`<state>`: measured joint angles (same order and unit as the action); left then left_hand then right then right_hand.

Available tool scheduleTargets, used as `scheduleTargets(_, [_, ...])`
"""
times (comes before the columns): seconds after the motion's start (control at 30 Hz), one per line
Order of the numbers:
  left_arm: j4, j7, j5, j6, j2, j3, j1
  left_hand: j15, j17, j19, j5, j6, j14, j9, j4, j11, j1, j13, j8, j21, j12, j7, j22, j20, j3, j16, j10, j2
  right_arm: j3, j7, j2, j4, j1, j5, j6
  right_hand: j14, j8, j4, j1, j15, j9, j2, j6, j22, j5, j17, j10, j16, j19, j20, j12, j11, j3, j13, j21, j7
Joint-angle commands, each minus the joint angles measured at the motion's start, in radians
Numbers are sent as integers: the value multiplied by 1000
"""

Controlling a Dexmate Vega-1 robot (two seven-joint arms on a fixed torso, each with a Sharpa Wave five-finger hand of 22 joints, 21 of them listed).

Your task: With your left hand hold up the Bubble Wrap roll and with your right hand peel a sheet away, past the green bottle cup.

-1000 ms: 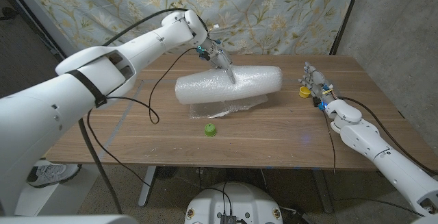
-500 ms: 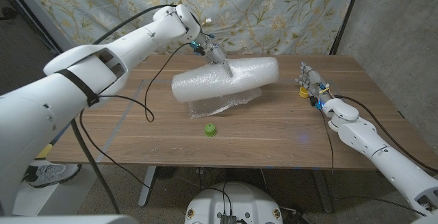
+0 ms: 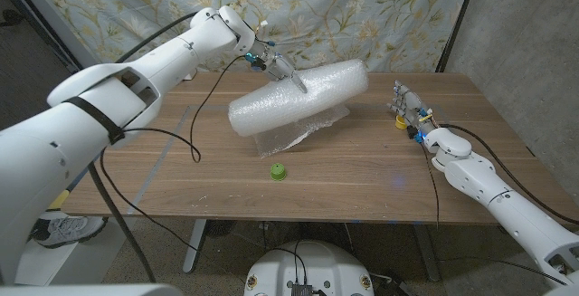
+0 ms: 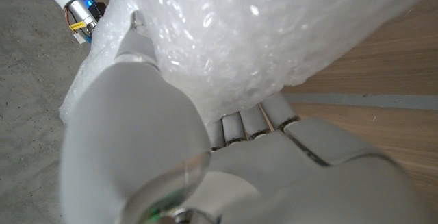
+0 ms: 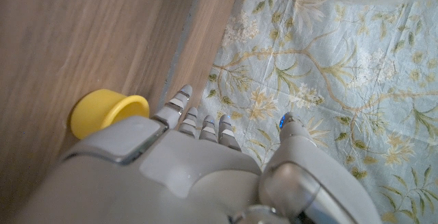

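The bubble wrap roll is lifted above the middle of the table, tilted with its right end higher. My left hand grips it from the back near its top; in the left wrist view the fingers are wrapped under the roll. A loose sheet hangs from the roll above the table. The green bottle cup sits on the table in front of the roll. My right hand stands near the table's right side, fingers apart and holding nothing, beside a yellow cup.
In the right wrist view the yellow cup lies close to my right hand's fingers, near the table's far edge. A floral curtain hangs behind the table.
My left hand has raised the roll higher and tilted it more, its right end going up; the sheet now hangs below it. My right hand has shifted slightly to the left.
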<state>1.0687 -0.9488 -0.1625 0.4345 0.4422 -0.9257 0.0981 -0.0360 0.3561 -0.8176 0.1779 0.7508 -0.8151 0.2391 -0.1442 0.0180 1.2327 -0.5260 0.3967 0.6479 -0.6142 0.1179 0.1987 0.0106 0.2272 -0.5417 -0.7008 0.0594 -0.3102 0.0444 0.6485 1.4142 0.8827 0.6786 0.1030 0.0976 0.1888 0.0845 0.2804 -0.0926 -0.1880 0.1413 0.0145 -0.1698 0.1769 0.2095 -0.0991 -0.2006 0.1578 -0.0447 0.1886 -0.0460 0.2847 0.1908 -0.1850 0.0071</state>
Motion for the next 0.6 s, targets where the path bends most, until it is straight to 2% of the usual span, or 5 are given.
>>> scheduleTargets(0.03, [34,62,-107,33,28,69,-44,-130,6,-3,10,16,-139,22,5,-38,99,-11,8,8,-6,4,3,0,4,5,-52,-110,11,0,13,8,10,2,3,11,5,6,-10,6,-6,1,8,-2,-1,-1,-8,-6,-3,4,6,-6,5,2,-7,2])
scheduleTargets(0.3, [100,151,-184,33,54,137,-112,-132,8,1,11,21,-143,26,4,-38,97,-17,10,13,-7,2,3,-1,6,9,-56,-114,15,-1,17,13,20,6,5,11,6,7,-9,6,-6,1,8,-2,-1,-1,-9,-6,-3,3,6,-4,6,2,-7,2])
scheduleTargets(0.6, [88,209,-260,-12,37,182,-168,-135,15,3,12,35,-149,34,1,-44,94,-26,18,23,-9,-8,2,2,4,12,-62,-113,16,-3,23,21,27,6,6,10,6,7,-10,5,-6,1,8,-2,-1,-1,-8,-6,-4,3,6,-5,6,2,-7,2])
